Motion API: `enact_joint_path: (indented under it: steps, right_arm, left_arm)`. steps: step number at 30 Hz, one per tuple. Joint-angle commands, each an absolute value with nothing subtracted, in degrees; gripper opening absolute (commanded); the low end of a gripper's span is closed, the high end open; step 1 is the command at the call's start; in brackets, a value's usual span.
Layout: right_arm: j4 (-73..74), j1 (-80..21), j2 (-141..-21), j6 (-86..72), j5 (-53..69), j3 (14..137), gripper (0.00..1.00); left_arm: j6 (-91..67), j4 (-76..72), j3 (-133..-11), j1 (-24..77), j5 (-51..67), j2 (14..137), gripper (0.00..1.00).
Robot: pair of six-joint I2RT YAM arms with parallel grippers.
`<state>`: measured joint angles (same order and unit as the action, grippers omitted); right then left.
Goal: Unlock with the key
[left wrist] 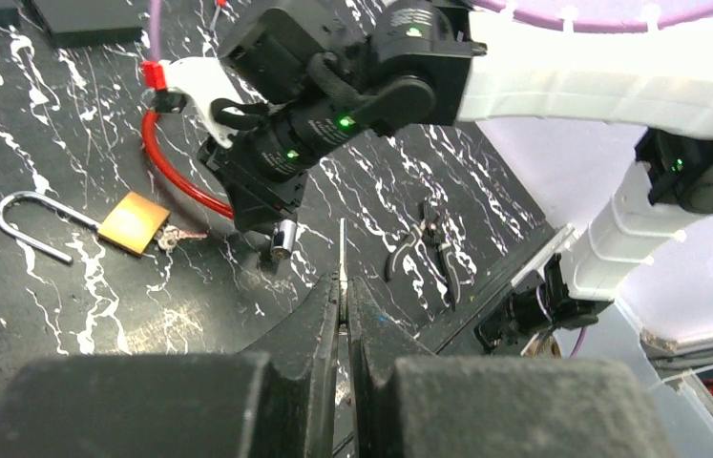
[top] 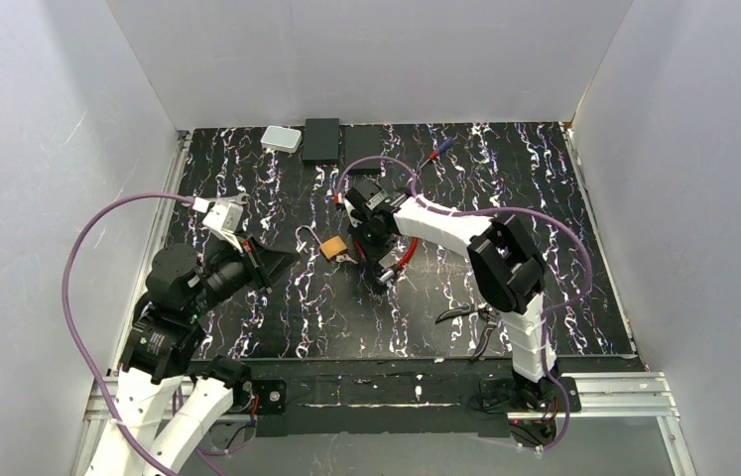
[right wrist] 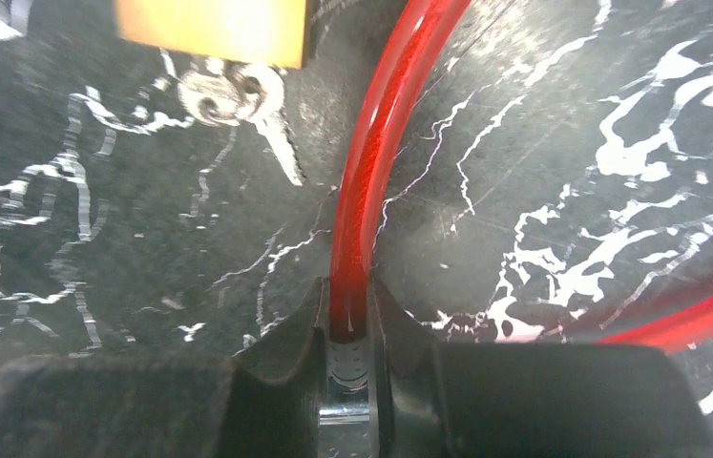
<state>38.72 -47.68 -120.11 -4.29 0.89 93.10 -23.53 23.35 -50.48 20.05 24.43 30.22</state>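
The brass padlock (top: pixel 333 246) (left wrist: pixel 133 221) (right wrist: pixel 209 29) lies mid-table with its steel shackle (left wrist: pixel 32 224) swung open. The key (left wrist: pixel 169 237) (right wrist: pixel 238 91) sits at the bottom of the lock body, a second key hanging beside it. My right gripper (top: pixel 372 261) (right wrist: pixel 349 305) points down just right of the lock, shut on the silver end piece (left wrist: pixel 283 239) of a red cable (top: pixel 408 253) (right wrist: pixel 376 162). My left gripper (top: pixel 282 260) (left wrist: pixel 343 286) hovers left of the lock, shut. A thin silvery sliver shows in line with its fingertips; I cannot tell whether it is held.
Black pliers (top: pixel 470 317) (left wrist: pixel 429 243) lie near the right arm's base. Two black boxes (top: pixel 321 139) and a pale grey case (top: pixel 282 139) stand at the back edge, with a red-and-blue tool (top: pixel 437 151) further right. White walls close in the table.
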Motion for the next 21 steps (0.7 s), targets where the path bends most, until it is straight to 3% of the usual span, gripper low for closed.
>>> enact_joint_path:
  steps: [1, 7, 12, 16, 21]
  right_arm:
    - [30.9, -48.1, -108.8, -11.2, 0.4, 93.1, 0.01]
    - [12.9, -48.0, -98.7, -20.4, 6.5, 84.8, 0.01]
    - [-15.5, -48.0, -90.6, -31.3, 11.1, 72.7, 0.01]
    - [-41.0, -47.9, -86.7, -40.9, 2.6, 60.4, 0.01]
    - [-58.0, -47.5, -88.0, -50.1, -8.1, 49.4, 0.01]
  left_arm:
    - [-24.3, 23.0, -54.8, 20.0, 21.2, 30.5, 0.00]
    - [-24.1, 22.2, -55.6, 20.1, 21.3, 31.1, 0.00]
    - [-24.9, 21.5, -55.6, 20.0, 20.7, 31.4, 0.00]
    - [-25.1, 22.0, -56.7, 20.1, 19.6, 31.8, 0.00]
    - [-24.0, 23.8, -57.7, 20.1, 19.2, 31.8, 0.00]
